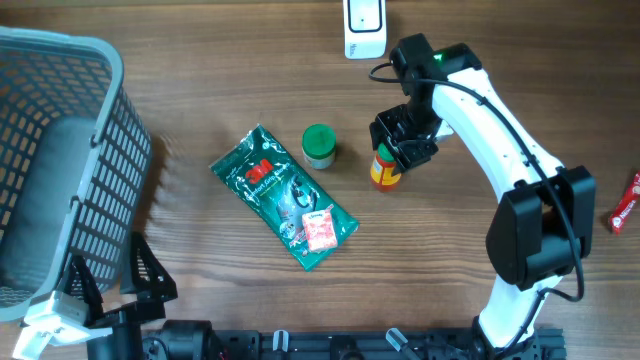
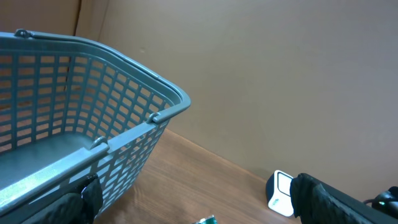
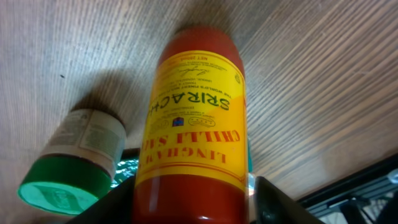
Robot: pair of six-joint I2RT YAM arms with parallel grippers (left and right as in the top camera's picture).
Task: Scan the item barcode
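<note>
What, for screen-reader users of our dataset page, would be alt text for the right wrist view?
A red sriracha chilli sauce bottle with a yellow label fills the frame, standing on the brown wood-grain table between the fingers of the right hand. A small jar with a green lid stands beside it.

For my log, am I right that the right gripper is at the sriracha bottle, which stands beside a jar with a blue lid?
Not quite: the lid is green, not blue, as the right wrist view shows. Otherwise yes: the right gripper is at the sriracha bottle, which stands beside that jar.
</note>
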